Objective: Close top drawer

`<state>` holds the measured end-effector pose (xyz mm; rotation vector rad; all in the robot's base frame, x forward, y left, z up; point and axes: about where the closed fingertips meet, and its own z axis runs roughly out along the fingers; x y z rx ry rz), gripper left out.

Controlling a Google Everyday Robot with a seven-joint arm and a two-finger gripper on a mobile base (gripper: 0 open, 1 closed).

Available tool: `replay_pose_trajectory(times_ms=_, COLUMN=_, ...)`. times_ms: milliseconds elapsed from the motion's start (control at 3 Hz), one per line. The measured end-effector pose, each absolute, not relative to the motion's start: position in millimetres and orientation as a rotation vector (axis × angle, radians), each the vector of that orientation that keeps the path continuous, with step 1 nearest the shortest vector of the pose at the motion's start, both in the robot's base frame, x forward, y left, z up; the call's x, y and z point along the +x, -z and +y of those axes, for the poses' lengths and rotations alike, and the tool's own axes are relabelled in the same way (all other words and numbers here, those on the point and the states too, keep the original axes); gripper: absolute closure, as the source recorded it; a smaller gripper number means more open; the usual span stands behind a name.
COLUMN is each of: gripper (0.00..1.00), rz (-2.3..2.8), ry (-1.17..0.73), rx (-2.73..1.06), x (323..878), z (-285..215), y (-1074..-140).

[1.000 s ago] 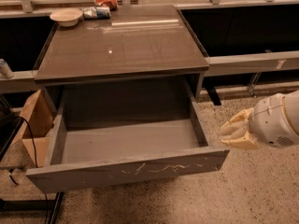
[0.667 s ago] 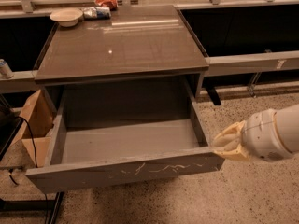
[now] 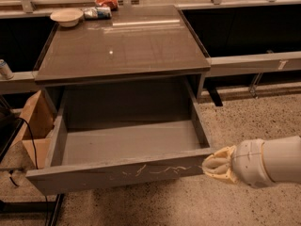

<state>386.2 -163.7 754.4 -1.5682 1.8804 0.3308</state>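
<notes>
Grey, flat-fronted and marked with pale scratches, the wide top drawer (image 3: 117, 175) is seen pulled out beneath the brown tabletop (image 3: 122, 46), its right front corner touched by the cream two-finger gripper (image 3: 207, 165), clenched on nothing.

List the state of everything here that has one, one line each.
top drawer: open, pulled far out, nothing inside.
gripper: low, at the right end of the drawer's front, at or near its corner.
bowl: upright, on the back left of the cabinet top.
cardboard box: appears open-topped, left of the drawer.
</notes>
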Motion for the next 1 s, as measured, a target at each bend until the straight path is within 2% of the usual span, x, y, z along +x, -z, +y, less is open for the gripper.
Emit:
replay_pose_trajectory(times_ms=333, gripper=1.00, rz=1.864, ry=-0.302, rx=-1.568, x=377.5, z=-150.4, y=-724.1)
replay_pose_trajectory(times_ms=667, gripper=1.00, rz=1.834, ry=-0.145, rx=-1.541, x=380.9, z=-141.5, y=-702.3)
replay_pose_trajectory(times_ms=1000, gripper=1.00, rz=1.826, ry=-0.147, rx=-1.545, x=380.8, z=-139.8, y=-700.0)
